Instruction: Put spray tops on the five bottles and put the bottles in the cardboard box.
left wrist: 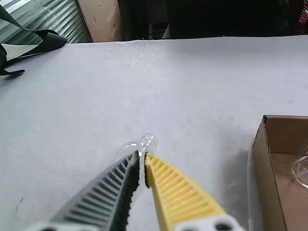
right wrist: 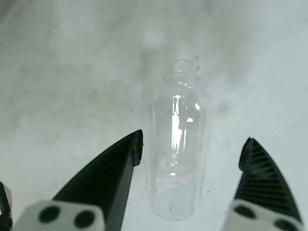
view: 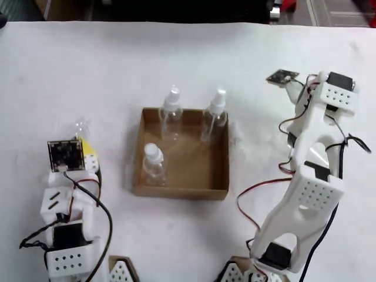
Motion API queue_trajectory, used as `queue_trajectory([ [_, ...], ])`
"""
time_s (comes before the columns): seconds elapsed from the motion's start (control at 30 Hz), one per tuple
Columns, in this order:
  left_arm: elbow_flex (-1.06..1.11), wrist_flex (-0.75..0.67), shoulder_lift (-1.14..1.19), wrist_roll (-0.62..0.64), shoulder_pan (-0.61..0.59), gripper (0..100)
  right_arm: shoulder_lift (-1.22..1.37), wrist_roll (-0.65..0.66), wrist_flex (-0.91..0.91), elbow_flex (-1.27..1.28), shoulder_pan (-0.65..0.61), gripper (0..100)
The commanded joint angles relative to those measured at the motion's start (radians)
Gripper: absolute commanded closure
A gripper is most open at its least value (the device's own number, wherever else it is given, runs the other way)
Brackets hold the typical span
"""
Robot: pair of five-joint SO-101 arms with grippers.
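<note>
My left gripper (left wrist: 142, 155), with one grey and one yellow finger, is shut on a clear topless bottle (left wrist: 146, 142) whose neck sticks out past the fingertips. In the high view this bottle (view: 81, 126) lies left of the cardboard box (view: 179, 191), just ahead of the left gripper (view: 84, 140). Three bottles with white spray tops rest in the box: two at the far side (view: 171, 114) (view: 215, 117) and one at the near left (view: 154, 164). My right gripper (right wrist: 193, 139) stands open over another clear topless bottle (right wrist: 177, 149), which lies on the table between its black fingers.
The right arm (view: 311, 170) stretches along the table's right side, well clear of the box. One corner of the box (left wrist: 279, 159) lies close beside the left gripper. White table surface (view: 88, 64) lies open beyond the box and to the far left.
</note>
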Motion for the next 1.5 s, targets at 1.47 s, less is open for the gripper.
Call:
queue_trajectory([
  [1.47, -0.021, 0.006, -0.019, -0.009, 0.008, 97, 0.070, -0.141, -0.142, -0.044, -0.122, 87.2],
])
